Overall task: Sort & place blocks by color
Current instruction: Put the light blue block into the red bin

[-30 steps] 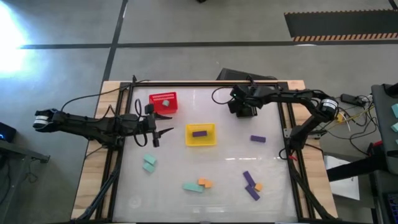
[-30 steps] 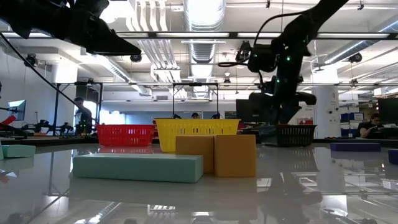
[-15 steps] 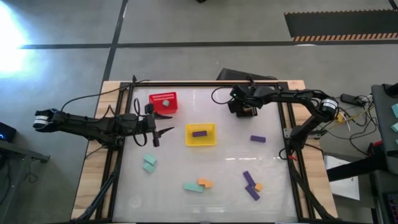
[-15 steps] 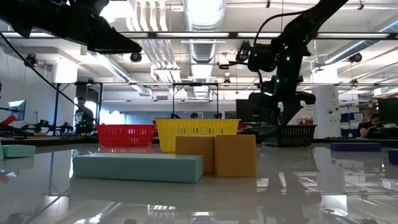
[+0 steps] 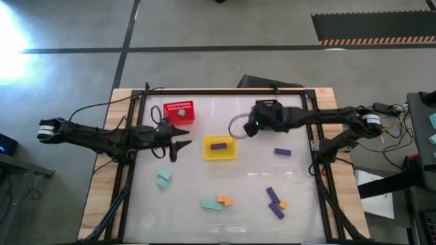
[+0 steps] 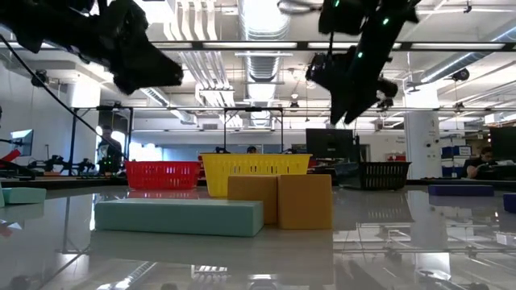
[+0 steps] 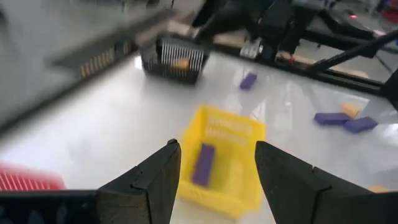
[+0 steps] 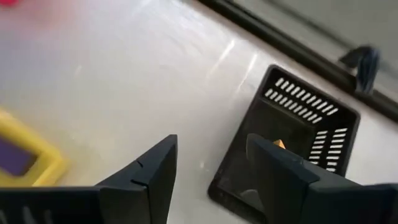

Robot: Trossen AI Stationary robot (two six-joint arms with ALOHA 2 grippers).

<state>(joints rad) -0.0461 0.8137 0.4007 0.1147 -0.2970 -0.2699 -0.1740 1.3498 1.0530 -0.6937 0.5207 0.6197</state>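
Right end effector hangs above the bench at upper centre of the high view, fingers spread, holding nothing. Left end effector sits left of the yellow basket, fingers spread, empty. One purple block lies in that basket; one orange block lies in the black basket. Other blocks lie loose across the lower frame.

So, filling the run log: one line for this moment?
left gripper: open, empty | right gripper: open, empty | black basket: orange block | yellow basket: purple block
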